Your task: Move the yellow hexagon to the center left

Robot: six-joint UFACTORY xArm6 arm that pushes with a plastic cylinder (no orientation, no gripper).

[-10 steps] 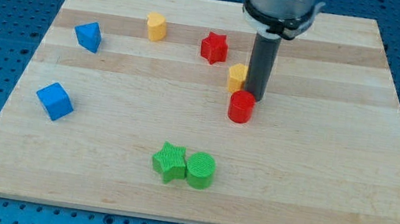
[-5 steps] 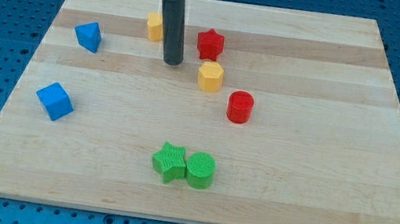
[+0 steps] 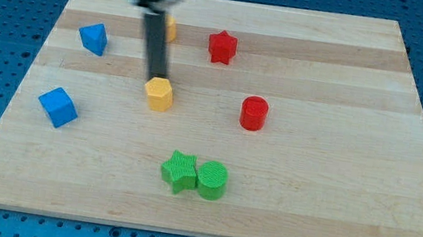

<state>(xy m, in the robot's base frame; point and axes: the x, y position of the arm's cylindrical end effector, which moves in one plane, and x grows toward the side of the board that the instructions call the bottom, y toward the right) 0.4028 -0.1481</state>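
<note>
The rig carries no fingers; the arm ends in a rod, so no spread or pinch state applies. My tip [image 3: 156, 77] rests on the surface [image 3: 334, 196], touching or just beside the top edge of the yellow hexagon [image 3: 160, 94].

The yellow hexagon sits left of the surface's middle, about mid-height. Open wood lies between it and the blue cube [image 3: 58, 106], which stands near the surface's left edge. A second blue block [image 3: 93, 38], of angular shape, stands toward the top left.

A second yellow block [image 3: 171, 28] shows partly behind the rod near the top edge. The red star [image 3: 222, 47] stands to its right. The red cylinder [image 3: 254, 113] stands well right of the hexagon. The green star [image 3: 179, 171] and green cylinder [image 3: 212, 179] touch each other near the bottom edge.
</note>
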